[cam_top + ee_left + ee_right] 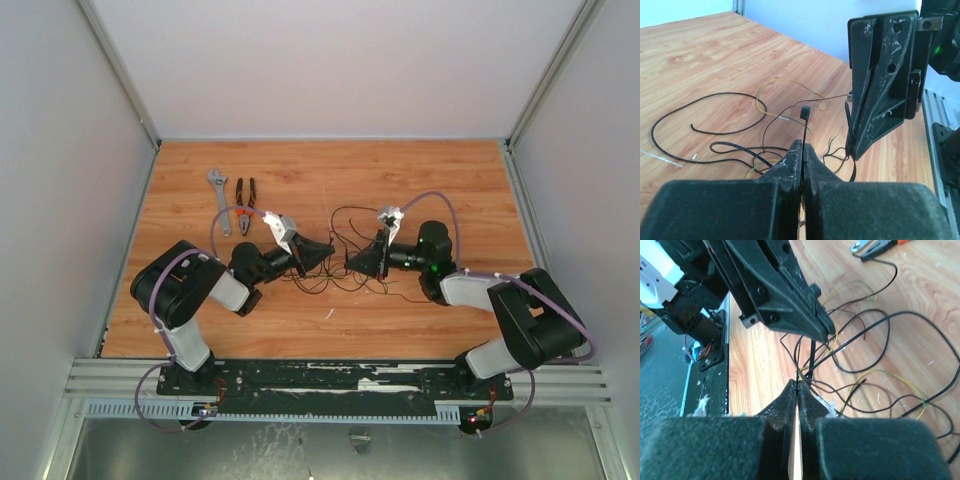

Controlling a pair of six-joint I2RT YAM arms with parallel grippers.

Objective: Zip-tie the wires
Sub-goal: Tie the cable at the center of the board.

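Since both grippers are pinched onto the same strip, I'd call this the threading step. The left gripper has its fingers pressed together on the zip tie just below the square head, which pokes up above the fingertips; the right gripper is closed too, and from its own camera it looks clamped on the tail end of that strip, though thin strands cross right there so I'm not 100% on it.

The two tips sit close together, facing each other over the middle of the wooden table; the wires lie loose on the wood under and around them in black and yellowish loops, not bundled at all; can't tell whether any strands run inside the bend of the tie.

Next move imo: bring the tail round to the head and poke it through the slot, which needs fine alignment; the strands should be inside the loop first, otherwise it cinches on nothing. Pliers and wrench sit well off at the far left.
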